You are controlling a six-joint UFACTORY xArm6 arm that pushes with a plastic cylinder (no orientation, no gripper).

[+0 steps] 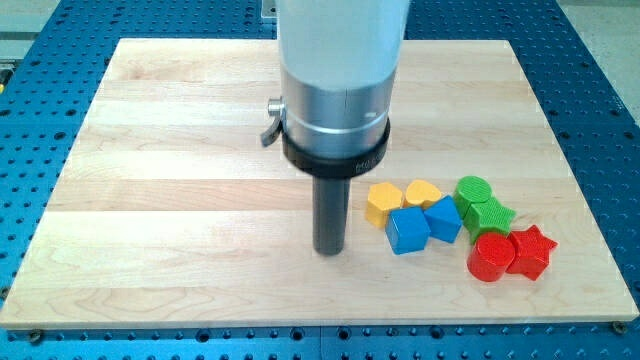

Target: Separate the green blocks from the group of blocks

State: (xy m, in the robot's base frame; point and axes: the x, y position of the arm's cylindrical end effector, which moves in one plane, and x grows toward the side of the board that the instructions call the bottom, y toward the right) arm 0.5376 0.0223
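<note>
My tip (329,250), the lower end of a straight dark rod, rests on a pale wooden board (180,150). It has no claw and holds nothing; it touches no block.

Just to its right sits a tight cluster of blocks. Nearest are a blue cube (408,230) and a yellow block (382,202), close to the tip but apart from it. Beside them lie a yellow heart (423,192) and a second blue block (443,218).

Farther right, the green cylinder (473,190) stands upright, with a second green block (491,216) touching it just below; its shape is hard to tell. Neither shows a clear long axis. Below them sit a red cylinder (489,257) and a red star (531,251), near the board's bottom-right edge.

Bare board stretches across the view's left and top.
</note>
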